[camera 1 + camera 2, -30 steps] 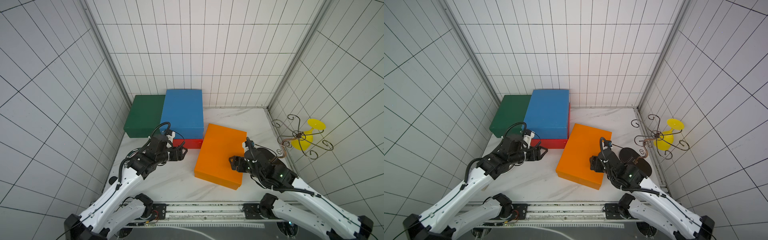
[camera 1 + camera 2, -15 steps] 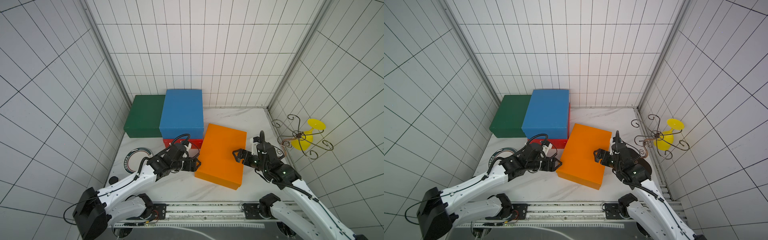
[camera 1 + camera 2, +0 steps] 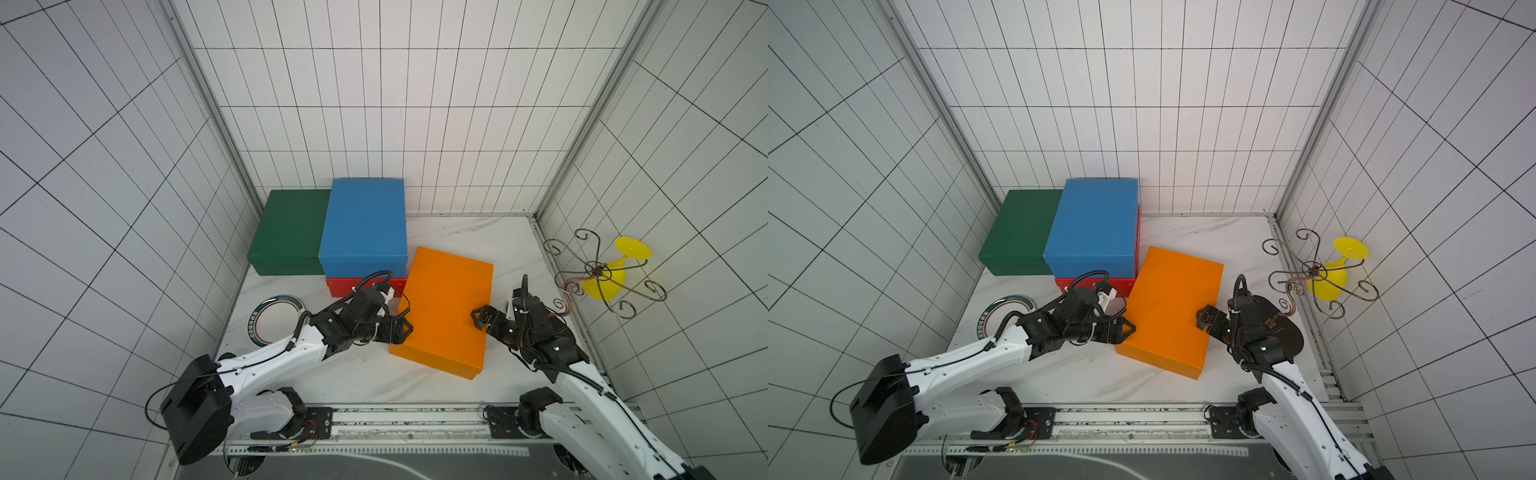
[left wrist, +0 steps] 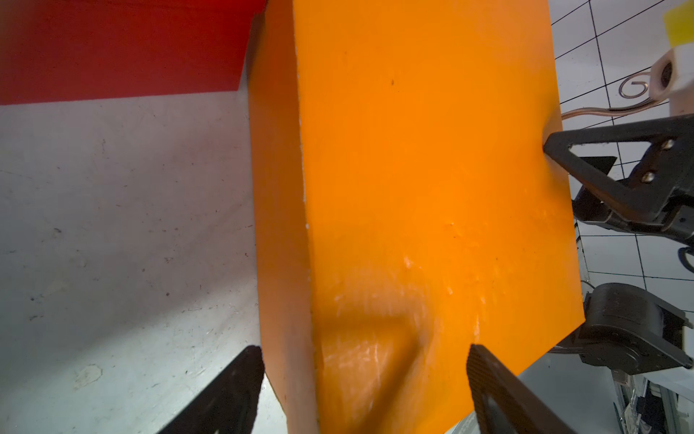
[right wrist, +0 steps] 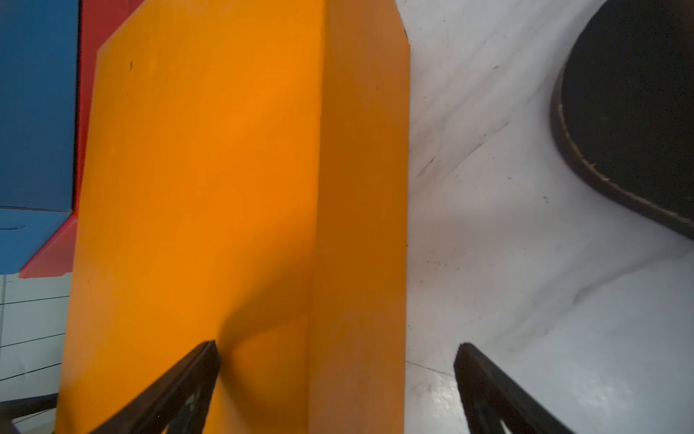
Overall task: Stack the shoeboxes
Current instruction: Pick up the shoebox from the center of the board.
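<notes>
**Stacking, part done.** The blue box (image 3: 363, 224) lies on the red box (image 3: 353, 286) at the back of the table (image 3: 353, 378); the green box (image 3: 291, 230) stands just beside that pair in the back left corner, on the table; the orange box (image 3: 446, 307) lies alone and skewed in front of the pair, its far corner near the red box. Two boxes appear left to raise onto the pile: orange and green.

The left gripper (image 3: 401, 328) and the right gripper (image 3: 482, 320) stand at opposite long edges of the orange box; the jaws of both are spread wide and clamp nothing; each straddles its edge, with one finger over the lid and one outside the side wall.

Both top views give the whole layout and a plate (image 3: 276, 318) that no wrist view shows; the left wrist view shows the right gripper's fingertip (image 4: 555, 144) at the lid's far edge, seemingly touching; the right wrist view shows a dark round mat (image 5: 631, 112) on the table beside the orange box, partly hidden under the right arm in a top view (image 3: 1287, 332).
</notes>
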Action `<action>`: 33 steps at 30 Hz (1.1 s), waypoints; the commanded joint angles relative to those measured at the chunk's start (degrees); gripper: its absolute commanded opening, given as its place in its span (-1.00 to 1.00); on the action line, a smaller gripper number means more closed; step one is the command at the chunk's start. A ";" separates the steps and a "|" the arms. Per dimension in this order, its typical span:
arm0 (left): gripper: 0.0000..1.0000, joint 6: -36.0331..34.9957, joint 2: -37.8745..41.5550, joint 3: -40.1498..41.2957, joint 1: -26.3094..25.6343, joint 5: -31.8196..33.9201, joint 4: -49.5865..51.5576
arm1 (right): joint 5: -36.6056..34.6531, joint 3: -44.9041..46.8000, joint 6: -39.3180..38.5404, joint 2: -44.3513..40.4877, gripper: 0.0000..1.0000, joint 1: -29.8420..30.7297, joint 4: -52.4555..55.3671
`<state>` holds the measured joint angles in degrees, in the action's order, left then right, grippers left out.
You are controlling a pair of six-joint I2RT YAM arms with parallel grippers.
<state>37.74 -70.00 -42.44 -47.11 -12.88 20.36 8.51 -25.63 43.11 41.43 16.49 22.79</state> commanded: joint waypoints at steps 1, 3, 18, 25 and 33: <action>0.71 0.25 -1.73 -2.31 -0.22 0.55 -2.63 | 4.66 5.80 3.65 -1.87 0.96 -0.32 -6.86; 0.71 0.24 -2.84 -2.70 -0.19 0.32 -3.28 | 5.45 7.34 5.68 -2.86 0.94 -0.30 -8.42; 0.51 0.99 -11.54 -7.23 -3.86 0.14 -6.52 | 11.12 12.92 9.98 -5.24 0.58 0.38 -14.04; 0.28 1.97 -13.24 -10.53 -6.39 -0.06 -6.47 | 12.46 12.62 10.41 -7.59 0.44 0.60 -13.36; 0.28 3.07 -12.14 -14.25 -7.53 -0.25 -5.04 | 11.72 7.37 8.60 -8.74 0.30 1.35 -10.05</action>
<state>40.69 -81.93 -52.53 -52.03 -8.80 21.63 13.02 -15.38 52.03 33.01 16.10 10.20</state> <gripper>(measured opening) 0.644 0.660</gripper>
